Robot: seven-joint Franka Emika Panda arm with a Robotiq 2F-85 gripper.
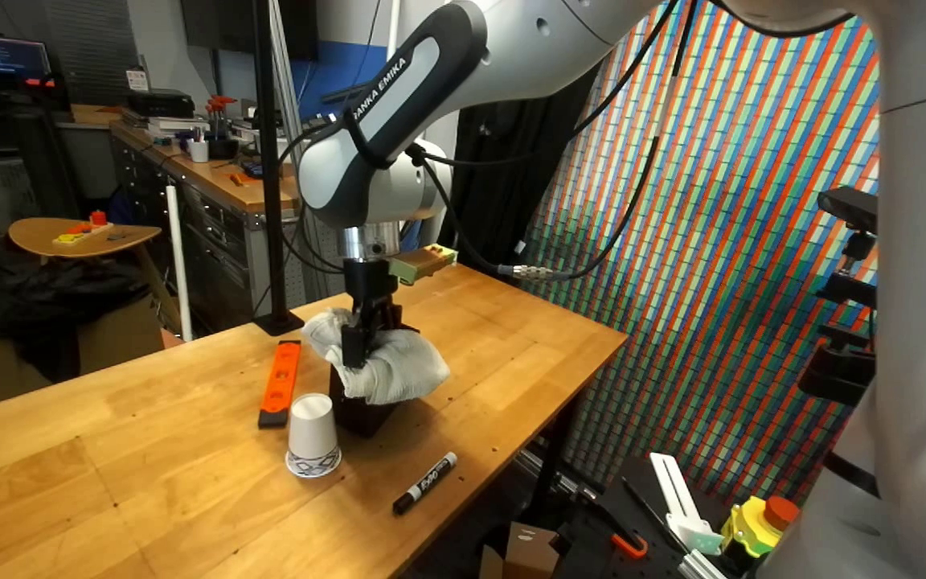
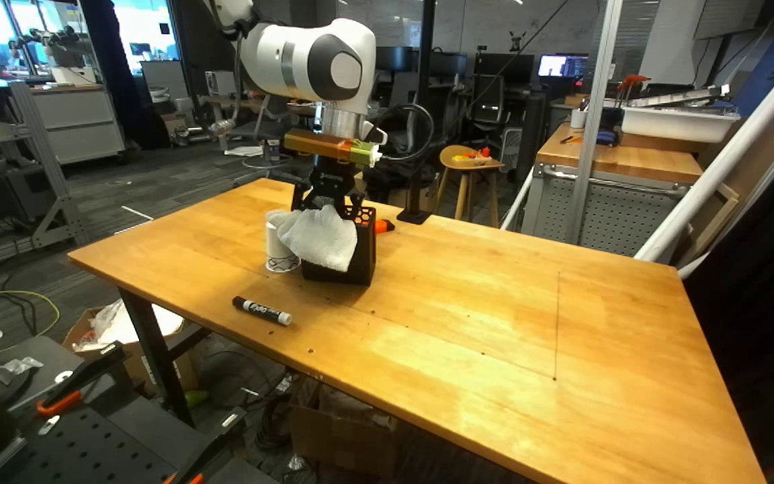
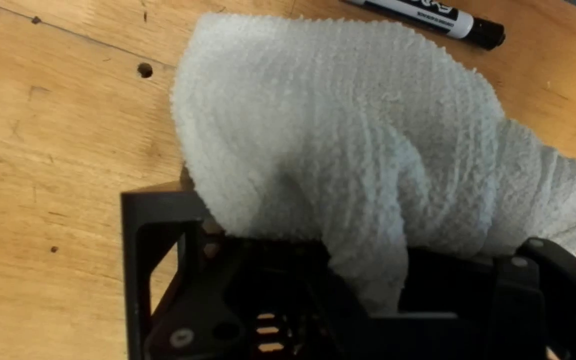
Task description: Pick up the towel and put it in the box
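My gripper (image 1: 360,350) is clenched, and a fold of the towel (image 2: 320,238) runs in between its jaws; the fingertips themselves are hard to make out against the black box (image 2: 363,259). The towel lies over the box's top, its greater part draped outside the rim on the side facing the marker (image 1: 424,484). I judge that I hold it there because the opening lies beneath. Placing appears incomplete: released now, the overhang could drag the cloth out, so tucking it inward seems called for.

The box stands upright, presumably to present its opening upward. An upturned paper cup (image 1: 311,430) stands just beside it; whether cloth and cup touch, I cannot tell.

Surface: a wooden table (image 2: 467,349) with small drilled holes, also bearing an orange level (image 1: 280,382), flat, near the cup.

Room: a multicoloured patterned hanging (image 1: 712,265) beyond the table edge, a wooden stool (image 1: 33,239) carrying small brightly coloured items (image 1: 81,231), and a workbench (image 2: 629,208) with a cluttered top.
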